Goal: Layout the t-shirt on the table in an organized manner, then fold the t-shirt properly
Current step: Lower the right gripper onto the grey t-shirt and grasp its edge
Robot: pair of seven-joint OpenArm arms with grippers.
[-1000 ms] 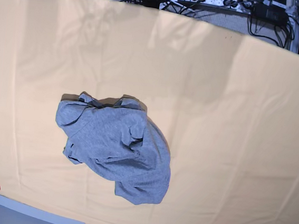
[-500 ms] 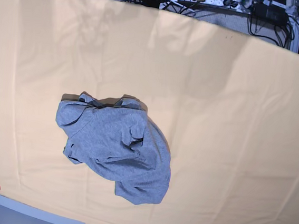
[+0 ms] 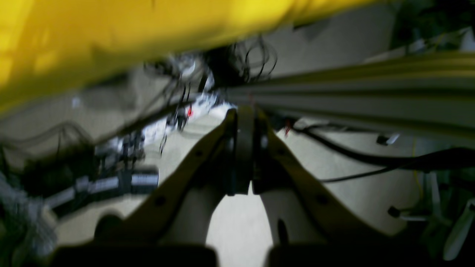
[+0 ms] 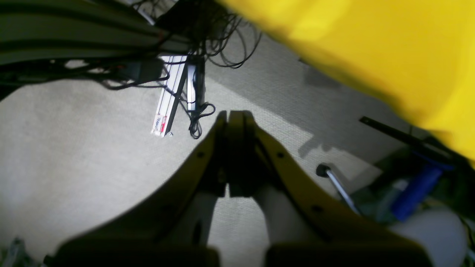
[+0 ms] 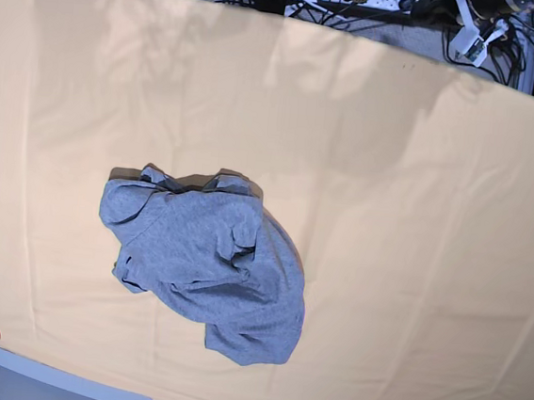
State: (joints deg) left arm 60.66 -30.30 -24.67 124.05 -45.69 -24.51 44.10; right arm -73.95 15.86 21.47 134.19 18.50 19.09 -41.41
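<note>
T-shirt [image 5: 206, 268] crumpled on table [image 5: 416, 224], hands closed

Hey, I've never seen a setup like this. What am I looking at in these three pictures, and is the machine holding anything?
This is a robot with two arms, each ending in a gripper and carrying a small camera at its wrist. The base view looks down on the table, covered in pale orange cloth. A crumpled grey t-shirt lies on it, not yet spread out. The other two pictures come from the wrist cameras. Each looks along its own gripper: the left gripper and the right gripper. Both are shut and hold nothing. They hang beyond the table's edge, over the floor and its cables; the yellow band is the table's cloth, blurred. Neither arm touches the t-shirt.
</note>
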